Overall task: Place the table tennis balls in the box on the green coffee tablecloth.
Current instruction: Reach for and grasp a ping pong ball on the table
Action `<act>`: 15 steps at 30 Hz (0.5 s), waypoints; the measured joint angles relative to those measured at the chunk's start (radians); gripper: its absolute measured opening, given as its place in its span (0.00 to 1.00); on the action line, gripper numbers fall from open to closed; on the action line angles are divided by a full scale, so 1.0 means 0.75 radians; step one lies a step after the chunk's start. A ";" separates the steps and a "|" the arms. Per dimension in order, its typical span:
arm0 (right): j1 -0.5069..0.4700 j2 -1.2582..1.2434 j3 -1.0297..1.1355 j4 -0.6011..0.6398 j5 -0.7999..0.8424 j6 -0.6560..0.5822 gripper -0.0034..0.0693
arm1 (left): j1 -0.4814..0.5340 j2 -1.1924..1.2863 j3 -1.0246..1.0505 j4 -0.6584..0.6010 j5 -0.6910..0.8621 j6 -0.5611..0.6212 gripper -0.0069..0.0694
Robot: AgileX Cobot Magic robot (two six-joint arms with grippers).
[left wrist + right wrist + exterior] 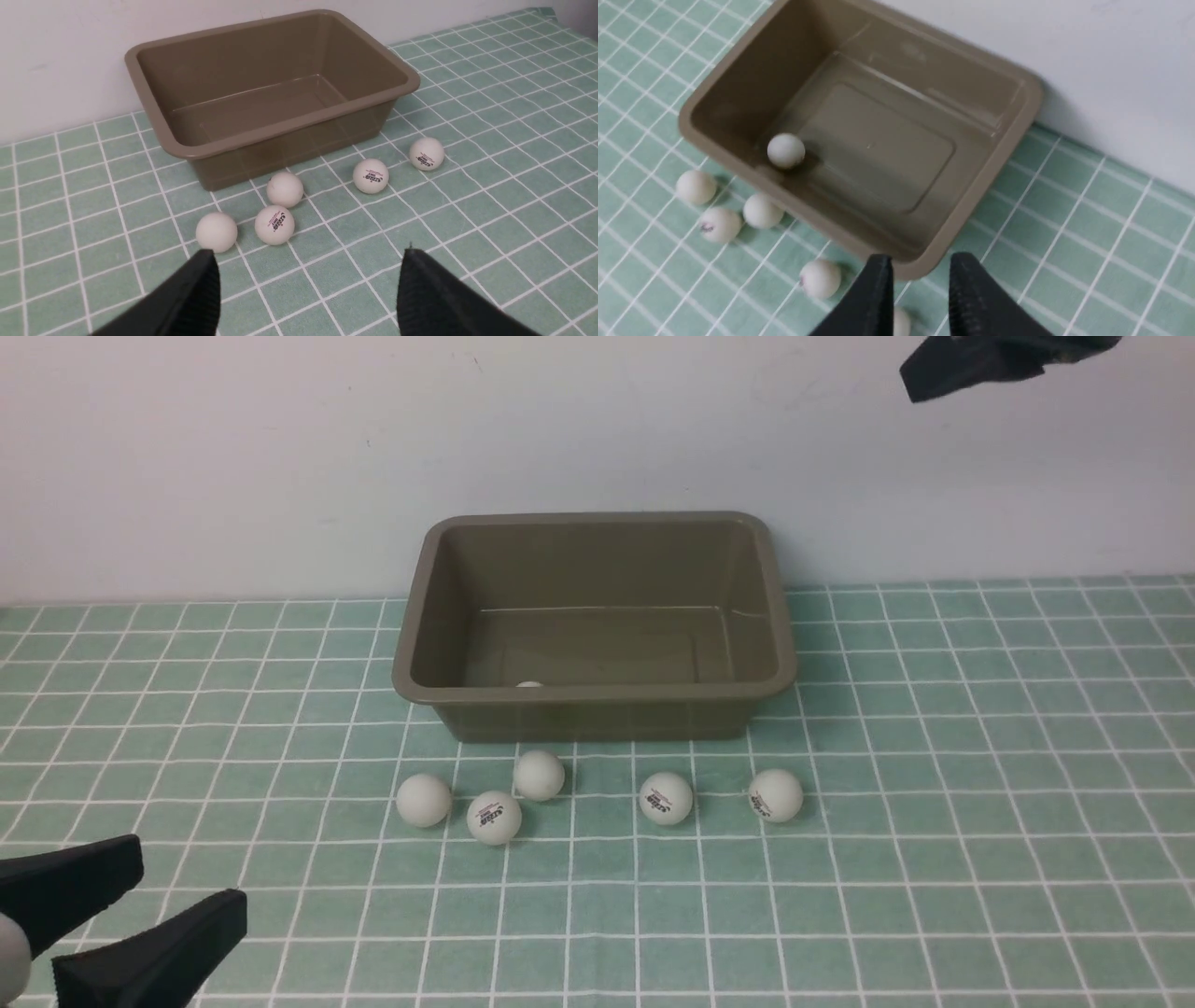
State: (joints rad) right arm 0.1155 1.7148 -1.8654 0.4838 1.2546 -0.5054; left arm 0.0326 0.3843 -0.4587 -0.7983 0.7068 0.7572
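Spreading below a white wall [280,448], teal grid tablecloth [934,859]; left gripper [310,254] wide apart, right gripper [922,261] closing, both empty

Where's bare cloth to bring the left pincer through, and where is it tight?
Bare tablecloth flanks the box on both sides, and a wide strip lies between the five balls and the left pincer. Tight: the gap between the box's front wall and those balls, worst at the left three.
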 joint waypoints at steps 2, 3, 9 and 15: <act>0.000 -0.049 0.092 0.009 -0.001 0.000 0.24 | 0.000 0.000 0.000 0.000 0.000 0.000 0.69; 0.000 -0.081 0.153 0.011 -0.001 -0.004 0.22 | 0.000 0.000 0.000 0.000 0.000 0.001 0.69; 0.000 -0.218 0.639 0.192 -0.007 -0.190 0.20 | 0.000 0.000 0.000 0.000 -0.002 0.001 0.69; 0.076 -0.199 1.033 0.368 -0.378 -0.504 0.31 | 0.000 0.000 0.000 0.000 -0.003 0.001 0.69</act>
State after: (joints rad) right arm 0.1721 1.5656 -1.0908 0.7600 0.9713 -0.8832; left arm 0.0326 0.3843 -0.4587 -0.7983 0.7044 0.7580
